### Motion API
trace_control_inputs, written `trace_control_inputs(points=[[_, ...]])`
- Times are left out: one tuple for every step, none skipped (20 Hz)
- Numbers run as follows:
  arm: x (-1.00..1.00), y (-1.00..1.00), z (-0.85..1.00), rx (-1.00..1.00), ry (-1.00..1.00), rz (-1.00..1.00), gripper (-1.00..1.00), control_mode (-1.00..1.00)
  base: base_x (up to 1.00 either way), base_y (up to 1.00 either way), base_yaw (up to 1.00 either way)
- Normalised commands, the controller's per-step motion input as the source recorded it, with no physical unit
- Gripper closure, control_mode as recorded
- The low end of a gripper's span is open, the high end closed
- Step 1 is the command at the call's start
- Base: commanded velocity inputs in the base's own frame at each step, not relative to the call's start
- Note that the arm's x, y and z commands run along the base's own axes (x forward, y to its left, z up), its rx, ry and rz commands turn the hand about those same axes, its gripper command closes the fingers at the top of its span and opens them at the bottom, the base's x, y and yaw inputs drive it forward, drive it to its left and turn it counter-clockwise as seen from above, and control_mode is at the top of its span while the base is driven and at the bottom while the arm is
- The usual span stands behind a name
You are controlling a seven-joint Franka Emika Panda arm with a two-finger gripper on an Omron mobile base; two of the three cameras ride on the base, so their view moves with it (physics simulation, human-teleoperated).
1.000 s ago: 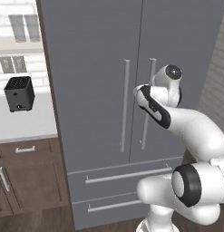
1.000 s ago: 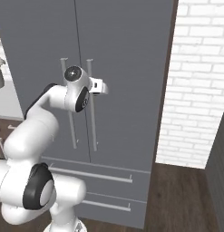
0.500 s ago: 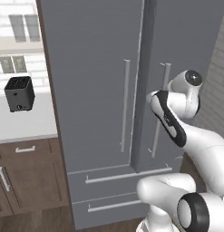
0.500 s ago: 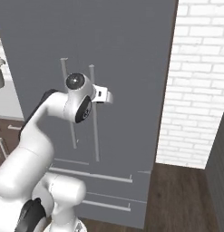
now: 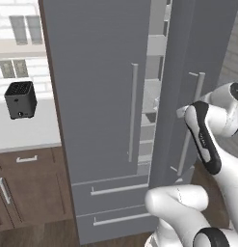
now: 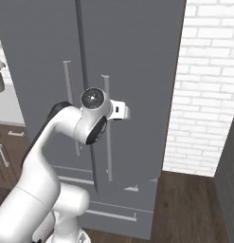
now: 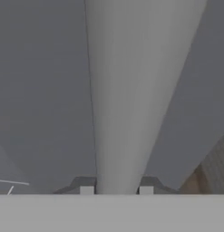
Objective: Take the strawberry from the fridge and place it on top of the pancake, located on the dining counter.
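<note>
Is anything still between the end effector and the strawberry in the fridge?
Yes. The end effector is shut on the right door's handle, and that door is only partly open. Pale shelves show through the gap; no strawberry is visible on them yet.

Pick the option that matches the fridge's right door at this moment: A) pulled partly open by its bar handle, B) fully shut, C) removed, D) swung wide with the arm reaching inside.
A: the gripper is shut on the right door handle, and the fridge shows a gap between its doors with pale shelves visible inside.
</note>
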Motion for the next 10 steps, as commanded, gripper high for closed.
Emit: trace_control_inputs(points=[[0.00, -0.32, 0.00, 0.00, 0.07, 0.00, -1.00, -1.00, 0.00, 0.00, 0.00], [-0.14, -0.38, 0.00, 0.00, 0.00, 0.00, -1.00, -1.00, 0.00, 0.00, 0.00], [-0.34, -0.30, 0.00, 0.00, 0.00, 0.00, -1.00, -1.00, 0.00, 0.00, 0.00], [-0.52, -0.28, 0.00, 0.00, -0.03, 0.00, -1.00, -1.00, 0.00, 0.00, 0.00], [-0.70, -0.37, 0.04, 0.00, -0.11, 0.00, -1.00, -1.00, 0.00, 0.00, 0.00], [-0.71, -0.34, 0.13, 0.00, -0.09, 0.00, -1.00, -1.00, 0.00, 0.00, 0.00], [-0.64, -0.26, 0.15, 0.00, -0.04, 0.00, -1.00, -1.00, 0.00, 0.00, 0.00], [-0.64, -0.23, 0.22, 0.00, -0.04, 0.00, -1.00, -1.00, 0.00, 0.00, 0.00], [-0.67, -0.19, 0.30, 0.00, -0.02, 0.00, -1.00, -1.00, 0.00, 0.00, 0.00], [-0.68, -0.11, 0.34, -0.01, -0.03, 0.00, -1.00, -1.00, 0.00, 0.00, 0.00]])
